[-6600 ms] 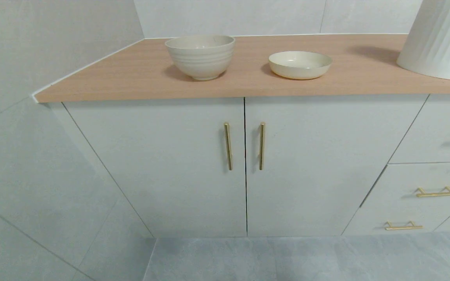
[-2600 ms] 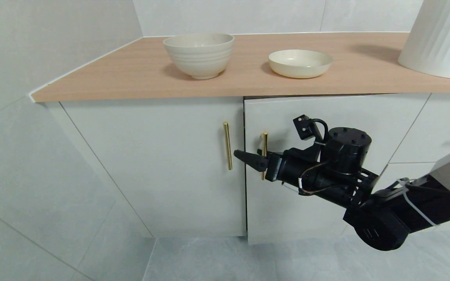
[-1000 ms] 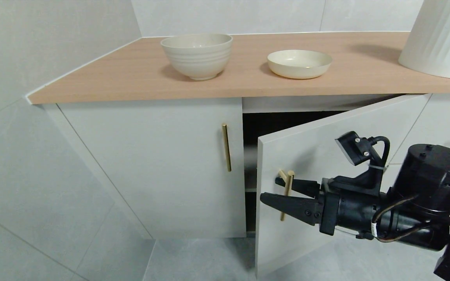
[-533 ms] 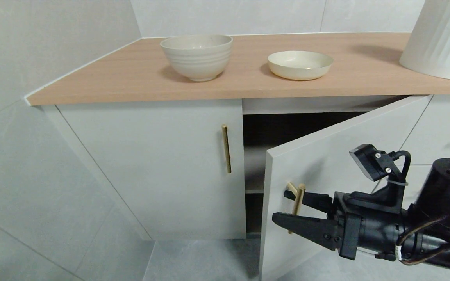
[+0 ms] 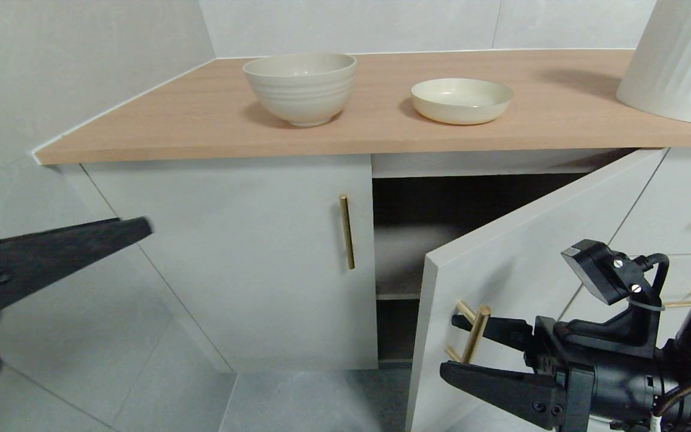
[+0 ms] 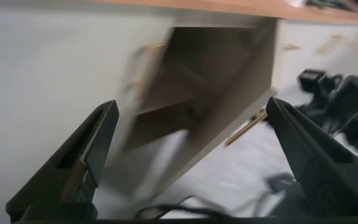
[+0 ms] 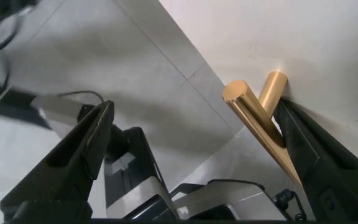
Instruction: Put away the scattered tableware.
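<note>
The right tool (image 5: 448, 346) gapes astride the handle (image 5: 473, 337) of the ajar door (image 5: 531, 240); the left tool (image 6: 191, 104) spreads wide, empty.

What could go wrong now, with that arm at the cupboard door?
1. The right gripper has its fingers open around the gold handle, hooking rather than clamping it, so it might slip off.
2. The door stands only partly open, so the deep bowl or the shallow dish could knock its edge going in.
</note>
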